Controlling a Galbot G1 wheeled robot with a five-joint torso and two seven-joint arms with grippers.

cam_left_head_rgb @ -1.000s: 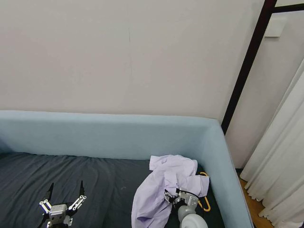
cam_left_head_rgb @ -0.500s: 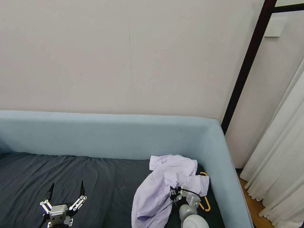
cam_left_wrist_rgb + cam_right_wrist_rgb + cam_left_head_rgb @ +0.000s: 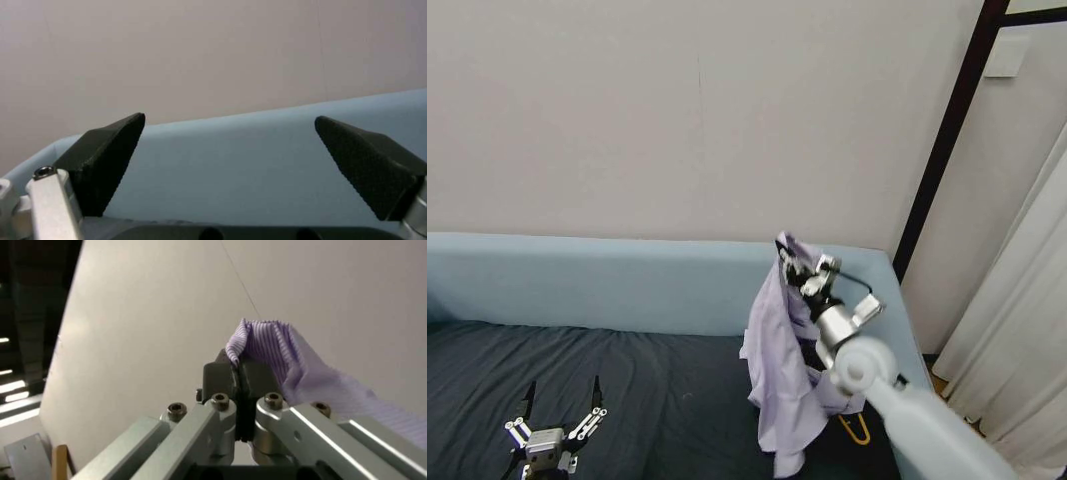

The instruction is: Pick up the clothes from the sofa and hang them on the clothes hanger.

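Note:
A lilac shirt (image 3: 779,370) hangs in the air over the right end of the sofa, its lower hem trailing down near the dark cushion. My right gripper (image 3: 795,258) is shut on the shirt's top fold, level with the top of the sofa back; in the right wrist view the striped lilac cloth (image 3: 287,357) bunches out from between the pressed-together fingers (image 3: 230,377). My left gripper (image 3: 557,425) stands open low over the left part of the seat, with nothing between its fingers (image 3: 107,160).
The sofa has a pale blue back and arm (image 3: 647,280) and a dark seat cushion (image 3: 627,390). A yellow hanger (image 3: 857,430) lies on the seat under the shirt. White curtains (image 3: 1017,340) and a dark door frame (image 3: 942,150) stand to the right.
My right gripper has risen from the seat to the height of the sofa back, lifting the shirt off the cushion so it now hangs. The left gripper has stayed put.

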